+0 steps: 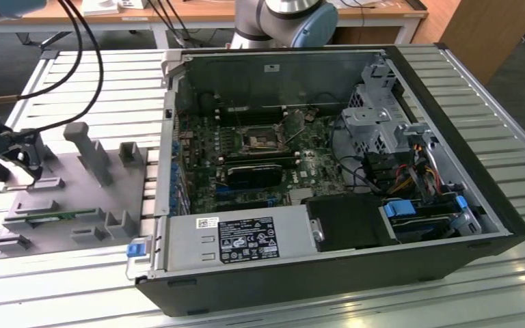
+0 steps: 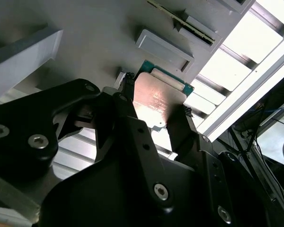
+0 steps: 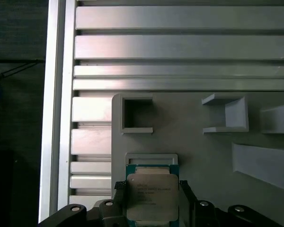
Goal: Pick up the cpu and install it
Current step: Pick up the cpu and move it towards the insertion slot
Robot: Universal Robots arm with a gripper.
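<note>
The cpu is a flat square chip with a silver-grey top and a thin green edge. In both wrist views it sits between my gripper's black fingers. My gripper is shut on the cpu, one finger against each opposite side. The chip hangs just above its small recessed holder on the grey fixture plate. In the exterior view my gripper is at the far left, over that plate. The black socket frame lies on the motherboard inside the open computer case.
The open case takes up the middle and the exterior view's right, with drive cages and cables inside. Grey posts and blocks stand on the fixture plate. A green memory stick lies in a slot there. Ribbed aluminium table slats surround it.
</note>
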